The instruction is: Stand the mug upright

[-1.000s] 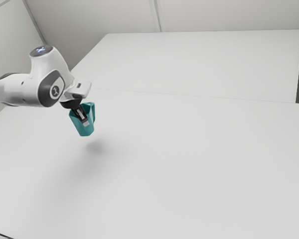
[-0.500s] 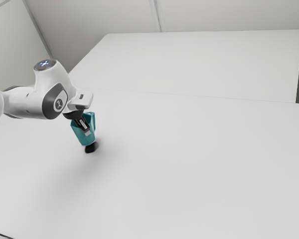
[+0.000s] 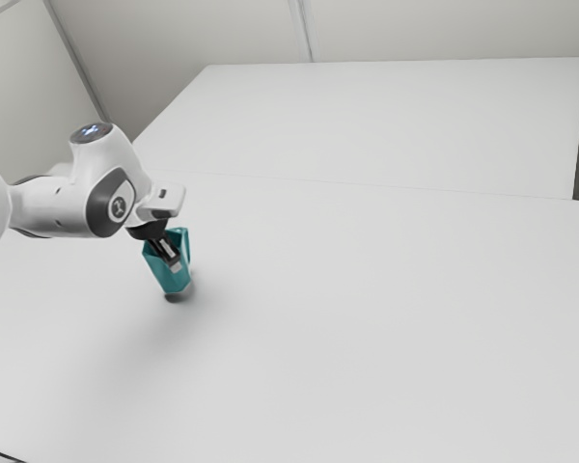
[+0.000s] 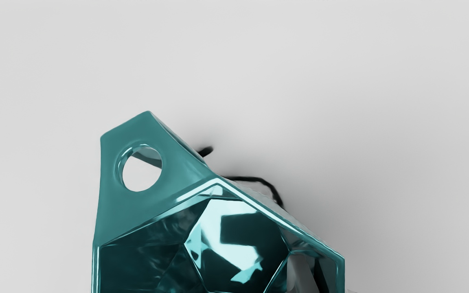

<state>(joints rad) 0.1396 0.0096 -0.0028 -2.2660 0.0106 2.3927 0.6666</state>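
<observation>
Mug lower now, close over table, mouth up; fingers pinched on its wall. Release likely soon.

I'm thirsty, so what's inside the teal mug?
Inside the teal mug, I see shiny walls, a many-sided bottom and what looks like one grey finger of my gripper. I see no drink. The finger hides whatever is behind it.
</observation>
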